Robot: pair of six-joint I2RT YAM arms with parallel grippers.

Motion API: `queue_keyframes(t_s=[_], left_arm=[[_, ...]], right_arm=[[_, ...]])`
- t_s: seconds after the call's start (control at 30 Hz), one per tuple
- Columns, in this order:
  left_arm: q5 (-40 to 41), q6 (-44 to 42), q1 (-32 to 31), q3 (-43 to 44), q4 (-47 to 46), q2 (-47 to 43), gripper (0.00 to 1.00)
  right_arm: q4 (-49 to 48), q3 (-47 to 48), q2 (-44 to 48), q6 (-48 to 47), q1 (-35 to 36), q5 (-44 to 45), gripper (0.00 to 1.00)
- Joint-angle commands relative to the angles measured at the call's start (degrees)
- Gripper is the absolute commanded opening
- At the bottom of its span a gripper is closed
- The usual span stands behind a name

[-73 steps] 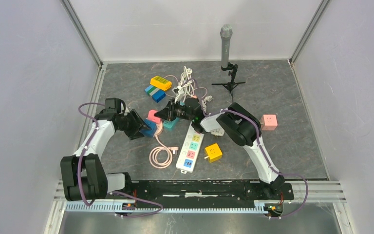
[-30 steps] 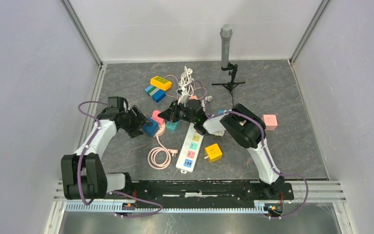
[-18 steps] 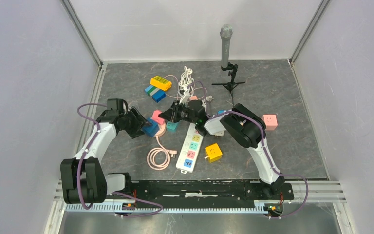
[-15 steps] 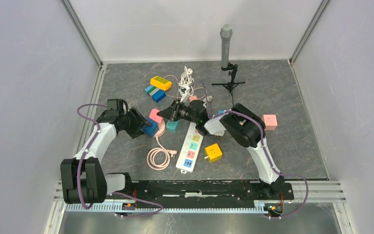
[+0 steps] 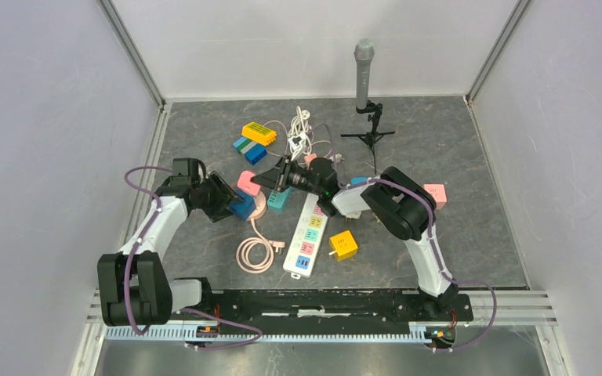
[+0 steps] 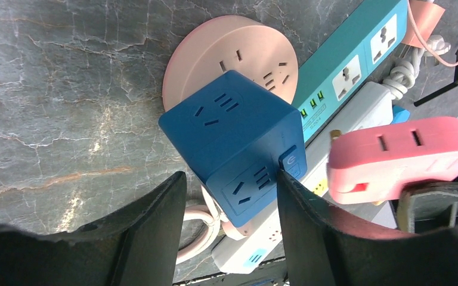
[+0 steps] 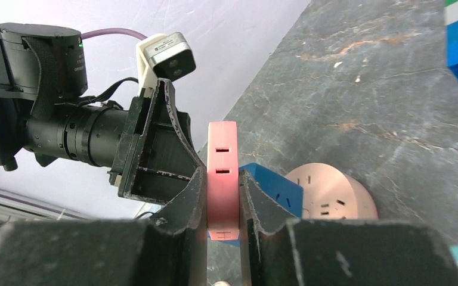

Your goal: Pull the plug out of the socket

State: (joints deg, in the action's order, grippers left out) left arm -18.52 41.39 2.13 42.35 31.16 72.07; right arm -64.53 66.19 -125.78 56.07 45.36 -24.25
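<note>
The pink plug (image 5: 247,182) is clamped flat between my right gripper's (image 5: 274,179) fingers and held just off the blue cube socket (image 5: 242,206). In the right wrist view the plug (image 7: 222,173) stands on edge in the gripper (image 7: 222,182), with the blue cube (image 7: 271,185) behind it. In the left wrist view my left gripper (image 6: 231,179) straddles and clamps the blue cube (image 6: 232,143), which sits on the round pink socket (image 6: 232,59). The pink plug (image 6: 402,158) hangs to the cube's right, apart from it, with one prong showing.
A white power strip (image 5: 306,235), a yellow cube (image 5: 343,245) and a coiled pink cable (image 5: 257,252) lie near the front. A teal strip (image 5: 278,199), white cables (image 5: 298,133), yellow and blue blocks (image 5: 257,133), a microphone stand (image 5: 363,74) and a pink cube (image 5: 436,195) lie beyond.
My right gripper has drawn the pink plug a little up and away from the blue cube, and its elbow has swung right. The left gripper has stayed on the cube.
</note>
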Motion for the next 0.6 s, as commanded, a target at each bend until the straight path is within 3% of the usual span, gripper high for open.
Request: queue_keyframes(t_s=[0.0, 0.3, 0.47, 0.57], left_arm=[[9.5, -2.0, 0.2, -1.3, 4.7, 2.2, 0.62], [3.8, -4.1, 0.2, 7.8, 6.8, 0.6, 0.71], [1.6, -4.6, 0.2, 12.1, 8.4, -0.4, 0.77], [0.8, -4.9, 0.2, 12.7, 8.5, -1.4, 0.81]], right_arm=[[2.2, -2.1, 8.7, -5.9, -2.0, 3.2, 0.00], [20.0, -2.8, 14.6, -16.6, -2.6, 12.0, 0.00], [21.3, 0.9, 10.3, -14.4, -2.6, 10.0, 0.05], [20.6, 3.3, 7.5, -13.6, -2.2, 9.1, 0.14]])
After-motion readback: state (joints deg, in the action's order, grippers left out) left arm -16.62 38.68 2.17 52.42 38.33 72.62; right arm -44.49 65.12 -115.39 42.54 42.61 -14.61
